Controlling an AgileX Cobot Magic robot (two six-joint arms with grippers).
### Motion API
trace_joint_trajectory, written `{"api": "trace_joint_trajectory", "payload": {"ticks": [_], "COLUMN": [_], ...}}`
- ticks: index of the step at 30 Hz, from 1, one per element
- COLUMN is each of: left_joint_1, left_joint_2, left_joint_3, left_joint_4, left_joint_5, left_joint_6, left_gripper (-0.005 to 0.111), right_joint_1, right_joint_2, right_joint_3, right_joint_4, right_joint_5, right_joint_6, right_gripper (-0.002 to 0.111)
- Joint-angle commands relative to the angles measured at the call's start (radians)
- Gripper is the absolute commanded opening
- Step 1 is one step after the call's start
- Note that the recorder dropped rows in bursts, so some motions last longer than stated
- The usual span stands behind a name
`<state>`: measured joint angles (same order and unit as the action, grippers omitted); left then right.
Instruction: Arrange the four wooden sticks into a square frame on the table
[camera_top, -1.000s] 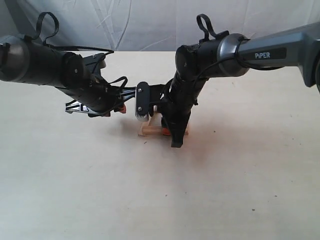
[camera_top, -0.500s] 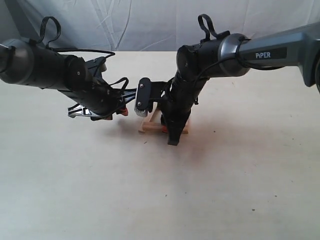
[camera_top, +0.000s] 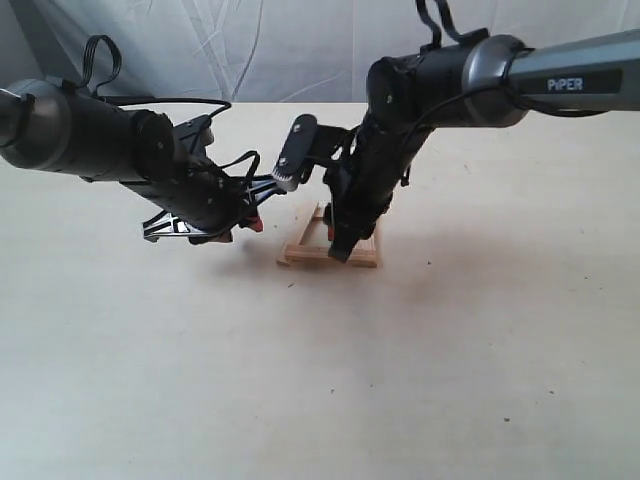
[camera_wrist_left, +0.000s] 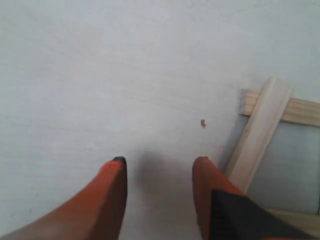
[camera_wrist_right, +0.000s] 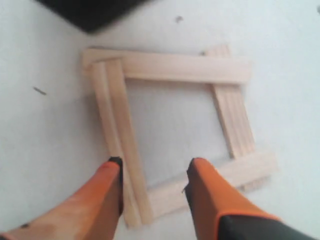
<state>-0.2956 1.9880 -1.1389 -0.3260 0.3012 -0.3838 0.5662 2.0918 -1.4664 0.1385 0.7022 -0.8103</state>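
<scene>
The four wooden sticks lie joined as a small square frame (camera_wrist_right: 170, 132) on the cream table (camera_top: 320, 380). In the exterior view the square frame (camera_top: 330, 250) sits at the table's middle, partly hidden by the right arm. My right gripper (camera_wrist_right: 154, 165) hangs open just above one corner of the frame, holding nothing. One orange fingertip (camera_wrist_right: 112, 170) is over the side stick (camera_wrist_right: 117, 140). My left gripper (camera_wrist_left: 159, 162) is open and empty over bare table, just beside the frame's outer stick (camera_wrist_left: 260, 135). In the exterior view the left gripper (camera_top: 245, 220) hovers left of the frame.
A tiny dark speck (camera_wrist_left: 203, 122) lies on the table near the frame. A crumpled white sheet (camera_top: 300, 50) hangs behind the table's far edge. Both black arms crowd the middle of the table.
The right arm has risen off the frame and drawn back, uncovering the front stick. The left arm shifted slightly to the right toward the frame.
</scene>
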Motion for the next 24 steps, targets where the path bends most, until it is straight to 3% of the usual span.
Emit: {"api": "trace_joint_trajectory", "payload": {"ticks": [1,6,12,24], "left_joint_1": [-0.009,-0.048,-0.07,-0.094], "left_joint_2": [-0.003,-0.003,0.011,0.093], "left_joint_3": [0.003,0.003,0.003,0.003], "left_joint_4": [-0.068,-0.063,-0.065,-0.101], "left_joint_5": [-0.03,-0.075,-0.111,-0.122], "left_joint_6": [0.002,0.002,0.002,0.002], "left_gripper": [0.042,0.042,0.042,0.042], "right_joint_1": [-0.088,-0.129,-0.125,-0.125], "right_joint_2": [-0.014,0.007,0.049,0.088], "right_joint_3": [-0.004,-0.004,-0.004,-0.004], "right_joint_4": [-0.046,0.045,0.046,-0.01], "right_joint_5": [0.075,0.021,0.018,0.13], "right_joint_6": [0.241,0.377,0.472,0.604], "right_gripper": [0.038,0.022,0.033,0.033]}}
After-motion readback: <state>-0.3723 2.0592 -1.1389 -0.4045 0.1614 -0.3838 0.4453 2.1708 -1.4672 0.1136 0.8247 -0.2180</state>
